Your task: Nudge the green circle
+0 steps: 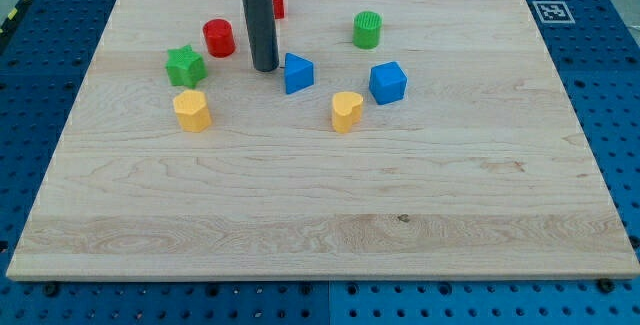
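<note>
A: Risk first. My tip (265, 67) sits on the bench (320, 215) just left of the blue triangular block (298, 73), with the red cylinder (219, 38) near on its other side. The green circle (367, 30) stands apart, to the right and farther back. A straight run toward it looks likely to clip the blue triangular block's far corner and drag it along.

B: And if the run clears that?

A: Judgement only: a glancing hit on a round block would send it off sideways, and too much travel turns a nudge into a shove toward the bench's far edge, which is close behind it.

B: Other blocks in the way?

A: Blue cube (388, 82) and yellow heart (347, 111) lie nearer than the line, probably safe. Green star (186, 66) and the other yellow block (191, 110) are off left, out of it.

B: Fingers?

A: None on this rig; just the rod, holding nothing.

B: Anything unclear?

A: A second red block (277, 3) is mostly hidden behind the rod; shape unreadable. The rod's top is cut off by the frame. The left yellow block's outline I can't settle.
</note>
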Available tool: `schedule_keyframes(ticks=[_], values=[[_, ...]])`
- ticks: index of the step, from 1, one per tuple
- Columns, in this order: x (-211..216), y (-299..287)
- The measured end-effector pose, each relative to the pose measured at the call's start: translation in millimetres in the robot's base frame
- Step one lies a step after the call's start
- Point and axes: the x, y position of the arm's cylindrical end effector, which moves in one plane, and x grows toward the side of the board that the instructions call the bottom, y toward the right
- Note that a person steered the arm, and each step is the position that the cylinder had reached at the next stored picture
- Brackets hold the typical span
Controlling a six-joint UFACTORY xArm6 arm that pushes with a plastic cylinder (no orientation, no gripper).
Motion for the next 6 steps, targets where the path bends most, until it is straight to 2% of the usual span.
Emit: schedule_keyframes(ticks=[3,5,6], values=[[-13,20],[-27,77],[-27,134]])
